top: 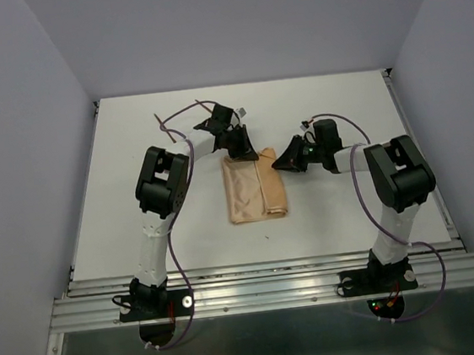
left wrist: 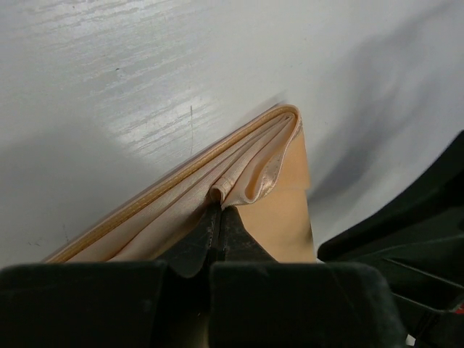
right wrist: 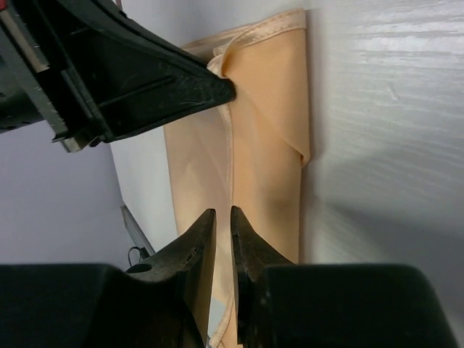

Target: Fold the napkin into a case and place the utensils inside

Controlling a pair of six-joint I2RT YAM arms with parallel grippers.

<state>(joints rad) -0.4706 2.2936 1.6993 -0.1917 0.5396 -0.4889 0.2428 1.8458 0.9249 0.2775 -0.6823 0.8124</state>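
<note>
The tan napkin lies folded into an oblong on the white table. My left gripper is at its far edge, shut on a raised fold of the top layers. My right gripper hovers at the napkin's far right corner. Its jaws stand a narrow gap apart over the napkin's hem, with nothing pinched between them. The left gripper's fingers show in the right wrist view, lifting that fold. Two thin reddish utensils lie far back, behind the left arm.
Purple cables loop off both arms. Grey walls close in the table on three sides, and a metal rail runs along its near edge. White tabletop lies to the right of the napkin.
</note>
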